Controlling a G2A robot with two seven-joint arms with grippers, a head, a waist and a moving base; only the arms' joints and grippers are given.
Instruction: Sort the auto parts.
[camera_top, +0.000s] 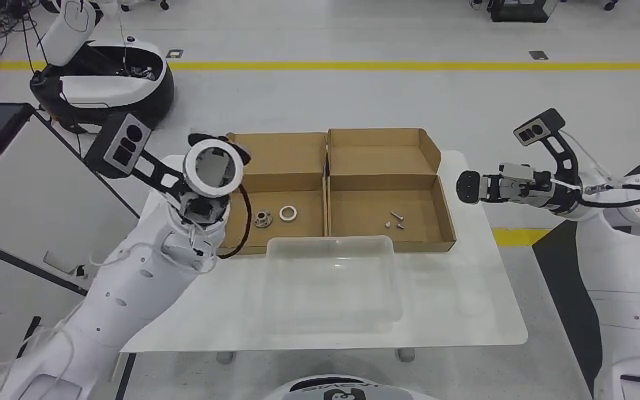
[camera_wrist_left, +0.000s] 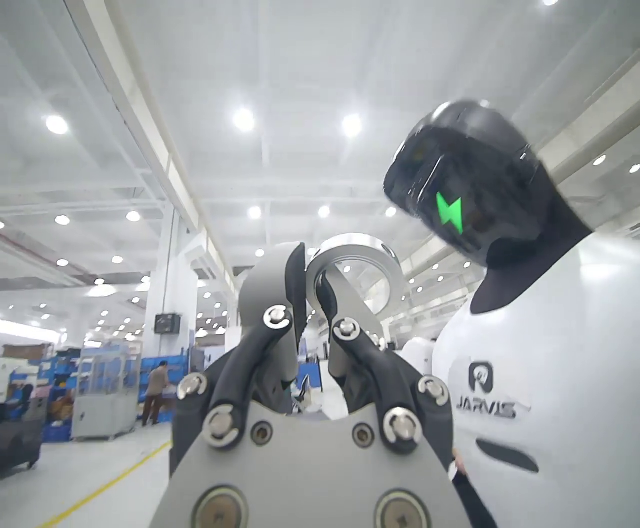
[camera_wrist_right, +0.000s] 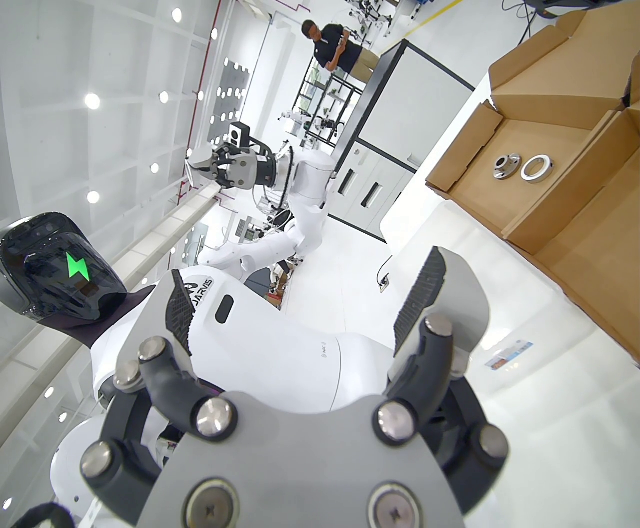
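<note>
The white table (camera_top: 470, 300) is cut off by nothing, but its left edge is partly covered by the left arm. On it stands a clear tray (camera_top: 385, 300), whose walls are hard to make out against the white top. Its back rim lies just beside the front walls of the two cardboard boxes; I cannot tell whether they touch. The left box (camera_top: 300, 195) and the right box (camera_top: 365, 215) stand side by side and share a middle wall, with their back flaps standing up. The left gripper (camera_wrist_left: 312, 280) is raised high over the left side of the table, its fingers pressed together on the rim of a large metal ring (camera_wrist_left: 360, 247). In the top view this ring hides part of the gripper and the left corner of the left box. The right gripper (camera_wrist_right: 305, 300) has its fingers spread wide with nothing between them. It hangs past the right edge of the table, well apart from the right box. In the left box lie a flanged metal part (camera_top: 263, 217) and, just beside it, a small ring (camera_wrist_right: 526, 173). In the right box lie some small bolts (camera_top: 397, 218), too small to count for sure.
</note>
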